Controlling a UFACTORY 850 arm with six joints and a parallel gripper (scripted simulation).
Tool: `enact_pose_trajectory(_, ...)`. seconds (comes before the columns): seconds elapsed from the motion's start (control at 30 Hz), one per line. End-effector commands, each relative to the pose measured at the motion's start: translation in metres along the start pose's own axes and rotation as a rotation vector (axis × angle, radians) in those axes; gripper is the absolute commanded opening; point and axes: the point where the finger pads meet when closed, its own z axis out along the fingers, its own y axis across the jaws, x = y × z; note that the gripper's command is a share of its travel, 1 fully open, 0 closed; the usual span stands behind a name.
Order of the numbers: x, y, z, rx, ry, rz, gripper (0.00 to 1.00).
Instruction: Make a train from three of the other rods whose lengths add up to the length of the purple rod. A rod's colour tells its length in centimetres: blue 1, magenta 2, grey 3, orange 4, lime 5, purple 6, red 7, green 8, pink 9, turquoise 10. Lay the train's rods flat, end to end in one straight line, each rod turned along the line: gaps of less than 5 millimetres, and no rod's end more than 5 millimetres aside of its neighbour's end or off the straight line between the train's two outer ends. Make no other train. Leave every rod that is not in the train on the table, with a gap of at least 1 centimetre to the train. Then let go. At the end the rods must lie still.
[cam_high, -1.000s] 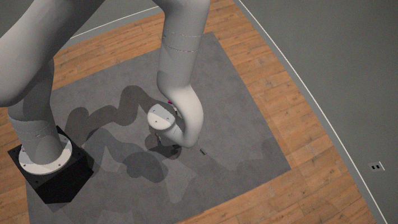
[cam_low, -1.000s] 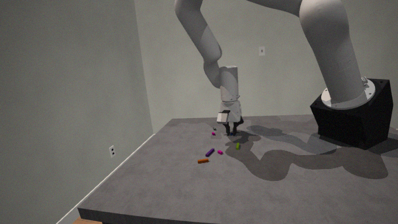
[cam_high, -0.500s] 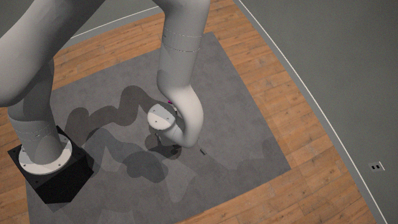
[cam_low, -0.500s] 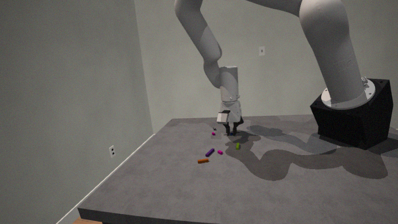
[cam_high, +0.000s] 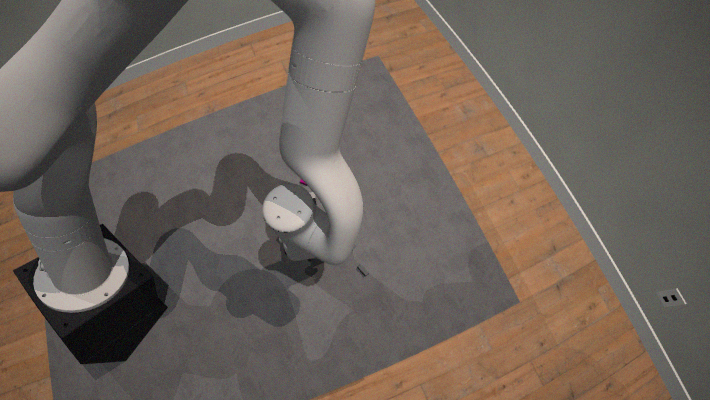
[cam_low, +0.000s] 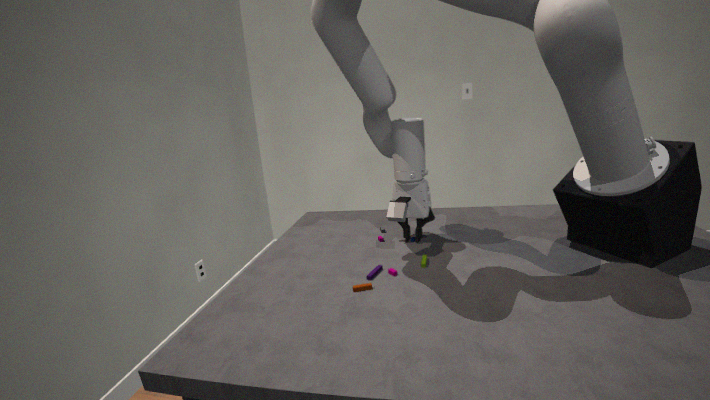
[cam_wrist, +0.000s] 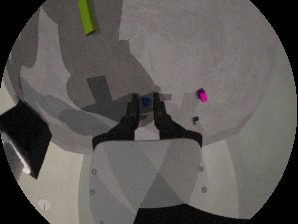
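The grey table (cam_high: 425, 200) (cam_low: 300, 340) (cam_wrist: 170, 35) bears scattered rods. The blue rod (cam_low: 413, 239) (cam_wrist: 145, 101) lies between the gripper's (cam_low: 413, 238) (cam_wrist: 146, 98) parted, narrowly spaced fingers, seemingly unclamped; its long axis is unclear. Probably picking or placing: next, close or release squarely. Magenta (cam_low: 381, 238) (cam_wrist: 202, 95) and grey (cam_high: 362, 270) (cam_low: 383, 230) (cam_wrist: 195, 120) rods sit apart.

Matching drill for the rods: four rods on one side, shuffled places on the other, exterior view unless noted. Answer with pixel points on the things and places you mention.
Rods
1. blue rod (cam_low: 413, 240) (cam_wrist: 146, 102)
2. lime rod (cam_low: 424, 261) (cam_wrist: 87, 18)
3. purple rod (cam_low: 374, 272)
4. orange rod (cam_low: 362, 287)

Places
A. nearest the camera of all rods
B. between the fingers (cam_low: 406, 232), wrist view
C. just left of the nearer magenta rod (cam_high: 303, 182) (cam_low: 393, 272)
D. farthest right of the visible rods

Pairs: 1-B, 2-D, 3-C, 4-A
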Motion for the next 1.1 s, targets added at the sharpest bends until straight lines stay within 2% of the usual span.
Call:
enact_pose_trajectory(0.0,-0.0001,0.0005,-0.0003,-0.001,0.000,0.000,0.24)
enact_pose_trajectory(0.13,-0.0001,0.0005,-0.0003,-0.001,0.000,0.000,0.24)
enact_pose_trajectory(0.17,-0.0001,0.0005,-0.0003,-0.001,0.000,0.000,0.04)
enact_pose_trajectory(1.07,-0.0001,0.0005,-0.0003,-0.001,0.000,0.000,0.04)
